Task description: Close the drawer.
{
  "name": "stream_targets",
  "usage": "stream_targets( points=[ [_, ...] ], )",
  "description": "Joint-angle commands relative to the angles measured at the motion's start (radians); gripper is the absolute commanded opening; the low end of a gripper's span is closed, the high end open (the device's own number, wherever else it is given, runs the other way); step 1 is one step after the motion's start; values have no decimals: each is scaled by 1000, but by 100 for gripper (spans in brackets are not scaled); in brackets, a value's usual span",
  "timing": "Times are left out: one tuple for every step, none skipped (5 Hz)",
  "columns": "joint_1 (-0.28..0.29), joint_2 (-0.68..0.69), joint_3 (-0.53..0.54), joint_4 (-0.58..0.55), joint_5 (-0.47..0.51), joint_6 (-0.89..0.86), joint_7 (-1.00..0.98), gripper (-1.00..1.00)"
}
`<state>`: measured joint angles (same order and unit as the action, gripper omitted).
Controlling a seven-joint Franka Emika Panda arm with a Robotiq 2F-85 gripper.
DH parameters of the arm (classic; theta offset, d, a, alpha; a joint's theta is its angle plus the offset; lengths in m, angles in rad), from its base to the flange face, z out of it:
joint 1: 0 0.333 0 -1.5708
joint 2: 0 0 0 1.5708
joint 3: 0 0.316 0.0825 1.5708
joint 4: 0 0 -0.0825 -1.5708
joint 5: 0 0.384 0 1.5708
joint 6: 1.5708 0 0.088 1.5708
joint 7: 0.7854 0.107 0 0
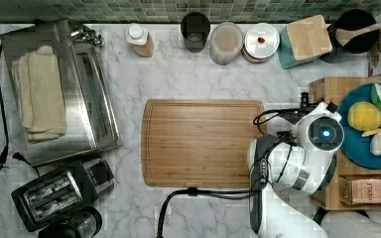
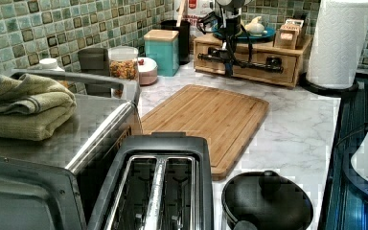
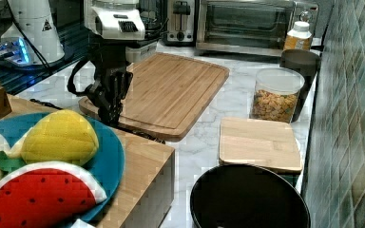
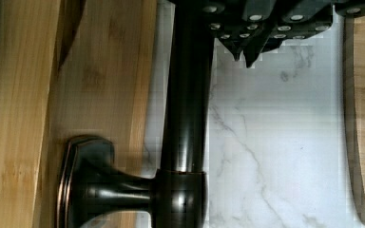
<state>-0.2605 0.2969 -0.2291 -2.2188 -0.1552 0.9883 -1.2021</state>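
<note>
In the left view the drawer is a light-wood front in the small cabinet at the back, crossed by a long black bar handle. Its front looks about level with the cabinet face. My gripper hangs straight down in front of the handle's left half. The wrist view has the handle running beside the drawer's wooden front, with the gripper shut, empty, and close against the bar on its countertop side. In the right view the gripper points down at the cabinet's front edge.
A blue plate of toy fruit sits on the cabinet top. The big cutting board lies on the marble just in front of the drawer. A paper towel roll stands beside the cabinet; jars and a teal canister line the tiled wall.
</note>
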Motion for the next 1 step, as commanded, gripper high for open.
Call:
stream_targets(
  points=[
    [-107,-81,-103,102,6,43,-44,-100]
  ],
)
